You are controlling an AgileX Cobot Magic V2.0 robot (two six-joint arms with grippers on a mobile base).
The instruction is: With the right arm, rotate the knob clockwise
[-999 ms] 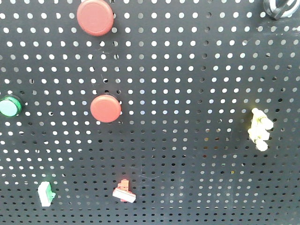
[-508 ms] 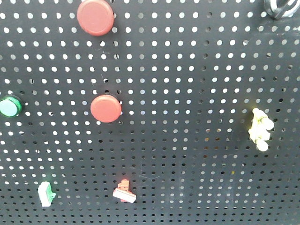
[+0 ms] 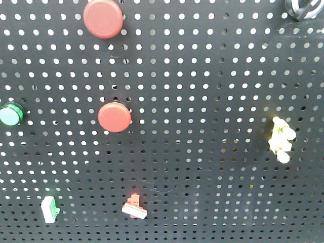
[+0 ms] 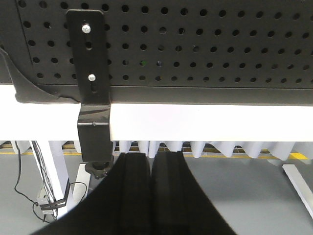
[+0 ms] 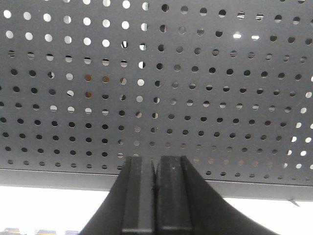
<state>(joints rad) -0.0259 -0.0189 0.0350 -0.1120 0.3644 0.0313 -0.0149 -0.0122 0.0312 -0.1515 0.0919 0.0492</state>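
Note:
The pale-yellow knob (image 3: 280,139) is mounted on the black pegboard (image 3: 202,76) at the right, a bumpy bar standing nearly upright and tilted slightly. No arm shows in the front view. In the right wrist view my right gripper (image 5: 156,159) is shut with nothing between its fingers, pointing at a bare patch of pegboard (image 5: 195,98) near its lower edge; the knob is out of that view. My left gripper (image 4: 149,155) is shut and empty, below the board's bottom edge.
Two red round buttons (image 3: 103,18) (image 3: 114,117), a green button (image 3: 10,115), a green-and-white switch (image 3: 49,209) and a red-and-white switch (image 3: 134,206) are on the board. A black bracket (image 4: 93,88) hangs over the white ledge (image 4: 205,122) beside my left gripper.

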